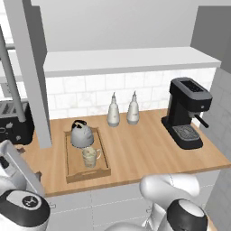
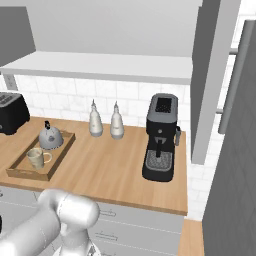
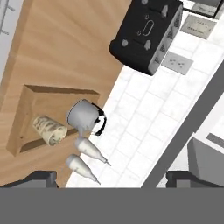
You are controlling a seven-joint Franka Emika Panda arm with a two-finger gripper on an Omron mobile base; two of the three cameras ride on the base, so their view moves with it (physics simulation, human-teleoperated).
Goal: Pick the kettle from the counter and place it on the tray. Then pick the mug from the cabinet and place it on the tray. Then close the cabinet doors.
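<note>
Right now my hand (image 3: 111, 177) is spread wide and grasps nothing; its dark fingertips (image 3: 41, 177) stand far apart at the bottom of the hand view, high above the table (image 1: 135, 149). Below lies the tray (image 1: 72, 173), flat on the wood near the table's front edge. The kettle (image 1: 81, 134) stands upright in the tray's far end, toward the tiled wall. The mug (image 1: 90, 156) stands in the tray too, just in front of the kettle, near it; whether they touch I cannot tell. Two bottles (image 1: 113, 110) stand side by side against the wall, just beyond the tray and apart from it. A black toaster (image 2: 11, 112) sits at one end of the table and a black coffee machine (image 1: 186, 113) at the other. A cabinet door (image 1: 28, 67) with a bar handle stands open beside the tray's end of the table.
</note>
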